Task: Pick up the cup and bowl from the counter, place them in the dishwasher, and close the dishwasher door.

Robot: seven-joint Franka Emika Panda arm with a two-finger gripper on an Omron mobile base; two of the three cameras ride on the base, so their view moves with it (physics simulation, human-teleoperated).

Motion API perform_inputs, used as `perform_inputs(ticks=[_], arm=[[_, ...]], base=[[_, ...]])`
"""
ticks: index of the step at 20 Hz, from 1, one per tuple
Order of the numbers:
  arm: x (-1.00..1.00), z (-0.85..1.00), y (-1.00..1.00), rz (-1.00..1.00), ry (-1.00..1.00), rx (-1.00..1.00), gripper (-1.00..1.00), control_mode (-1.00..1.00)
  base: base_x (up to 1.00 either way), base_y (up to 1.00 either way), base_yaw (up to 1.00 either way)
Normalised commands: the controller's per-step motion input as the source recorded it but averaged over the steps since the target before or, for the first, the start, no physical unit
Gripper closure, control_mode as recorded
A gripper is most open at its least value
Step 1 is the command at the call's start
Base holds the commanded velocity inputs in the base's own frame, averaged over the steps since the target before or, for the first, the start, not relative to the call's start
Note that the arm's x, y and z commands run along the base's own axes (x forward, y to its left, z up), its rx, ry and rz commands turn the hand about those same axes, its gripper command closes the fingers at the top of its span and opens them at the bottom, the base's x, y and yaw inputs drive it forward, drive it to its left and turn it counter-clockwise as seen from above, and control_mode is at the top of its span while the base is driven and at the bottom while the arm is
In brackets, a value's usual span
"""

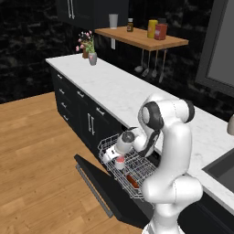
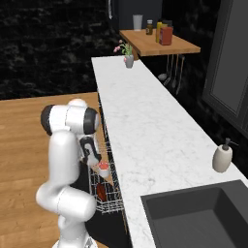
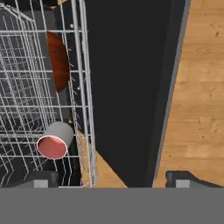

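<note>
White wire rack (image 3: 83, 87) around cup (image 3: 54, 141), bowl (image 3: 58, 60)

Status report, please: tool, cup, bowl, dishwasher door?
Tool open, empty. Cup and bowl in rack. Dishwasher door down, pulled-out rack blocking it.

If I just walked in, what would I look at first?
Probably the big white robot arm bending down over the open dishwasher, its black door dropped flat toward the wooden floor. Inside the white wire rack sits a little grey cup with a red-pink inside, and the reddish-brown bowl stands on edge nearby. The open gripper hangs right above the rack's edge.
</note>
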Motion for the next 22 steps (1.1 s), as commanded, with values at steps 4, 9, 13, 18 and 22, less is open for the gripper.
perform_inputs(ticks=[4,9,13,18,22], arm=[[-0.30,1.00,0.30,-0.11,-0.55,0.26,-1.00,-1.00],[-0.72,1.00,-0.20,-0.05,-0.23,0.29,-1.00,-1.00],[-1.00,1.00,-0.87,-0.02,0.00,0.36,-1.00,-1.00],[-1.00,1.00,-0.65,-0.07,-0.02,0.39,-1.00,-1.00],[-0.82,1.00,-0.01,-0.25,-0.05,0.47,-1.00,-1.00]], base=[[0.00,0.00,0.00],[0.00,0.00,0.00],[0.00,0.00,0.00],[0.00,0.00,0.00],[0.00,0.00,0.00]])
